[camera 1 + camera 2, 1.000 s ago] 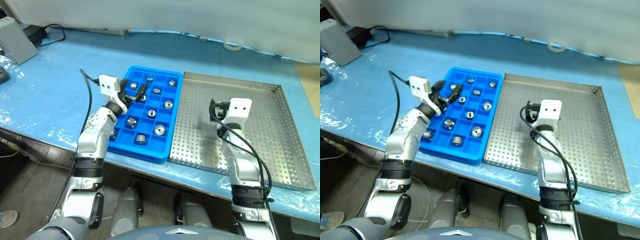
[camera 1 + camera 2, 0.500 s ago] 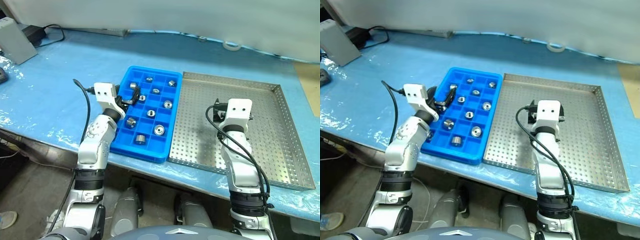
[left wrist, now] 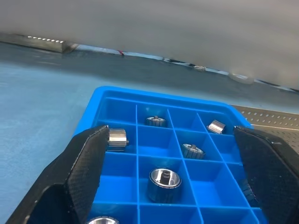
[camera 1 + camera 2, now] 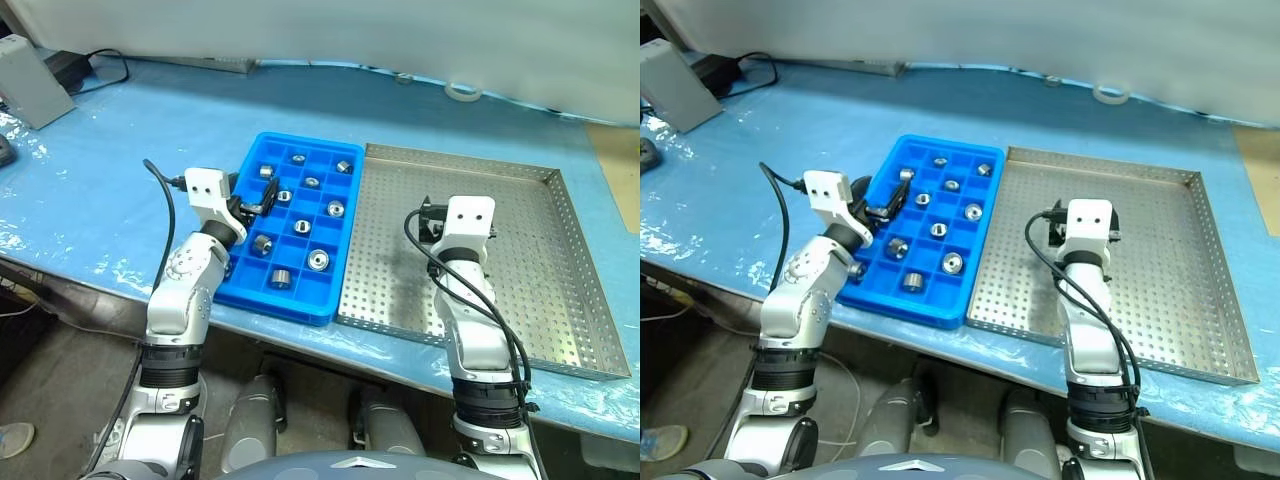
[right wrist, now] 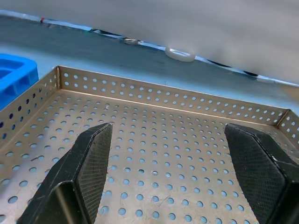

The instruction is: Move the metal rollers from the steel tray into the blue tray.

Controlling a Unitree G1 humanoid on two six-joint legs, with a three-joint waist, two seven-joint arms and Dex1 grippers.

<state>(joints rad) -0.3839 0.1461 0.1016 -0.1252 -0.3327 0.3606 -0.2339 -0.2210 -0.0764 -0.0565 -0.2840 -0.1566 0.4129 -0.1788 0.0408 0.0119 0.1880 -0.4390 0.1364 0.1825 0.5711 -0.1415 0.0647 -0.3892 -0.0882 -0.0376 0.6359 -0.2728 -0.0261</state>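
Steel tray [image 4: 560, 270]: perforated sheet metal, right of the blue tray, rims touching; no rollers seen on its base.
Blue tray [image 4: 262, 292]: unmoved since a second ago.
Left gripper [image 3: 170, 182]: over the blue tray's left edge, little moved; fingers spread wide, empty.
Right gripper [image 5: 180, 172]: over the steel tray, little changed; fingers wide apart, empty.
Metal rollers [image 4: 318, 260]: about ten, in separate compartments.
Writing: none legible.

The left arm's black two-fingered gripper [image 3: 170, 182] sits at left of centre in the head views, fingers spread wide, nothing between them. The right arm's black two-fingered gripper [image 5: 180, 177] sits right of centre, fingers likewise wide apart and empty.
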